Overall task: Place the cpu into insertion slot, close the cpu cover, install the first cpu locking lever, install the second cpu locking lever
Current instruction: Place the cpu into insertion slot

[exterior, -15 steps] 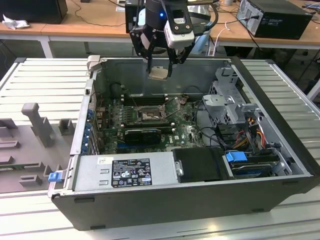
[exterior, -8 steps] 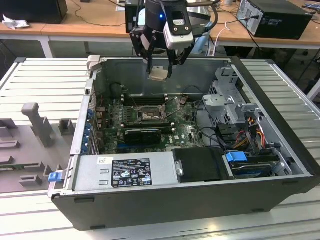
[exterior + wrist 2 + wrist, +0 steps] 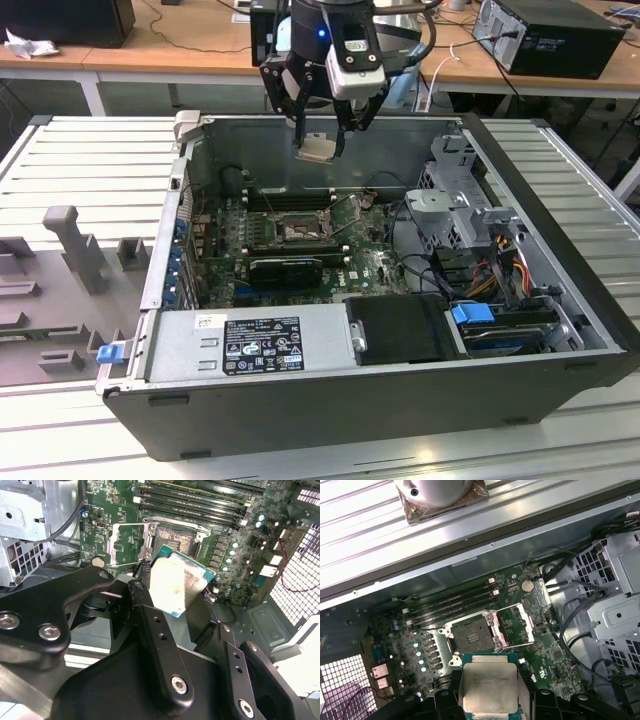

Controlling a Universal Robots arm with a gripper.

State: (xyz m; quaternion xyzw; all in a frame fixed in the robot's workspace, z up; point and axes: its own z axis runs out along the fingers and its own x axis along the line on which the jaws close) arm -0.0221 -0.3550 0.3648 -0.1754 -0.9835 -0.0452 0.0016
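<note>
Jaws gripping the cpu point(image 3: 318, 148) btwn them, silvery face showing in both wrist views. Well below jaws: the insertion slot point(image 3: 472, 635), w/ cpu cover point(image 3: 527, 622) flipped open beside it.

open air above insertion slot point(image 3: 472, 636); cpu cover point(image 3: 497, 628) stands open beside.

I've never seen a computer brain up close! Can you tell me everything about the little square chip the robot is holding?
The small flat square cpu has a silvery metal plate on one face, framed by a thin green-blue edge, with a yellowish sheen. The black gripper pinches it by two opposite sides. It hangs in the air inside the open grey computer case, above the green board and not yet in the dark-rimmed square insertion slot. It touches nothing but the fingers.
</note>
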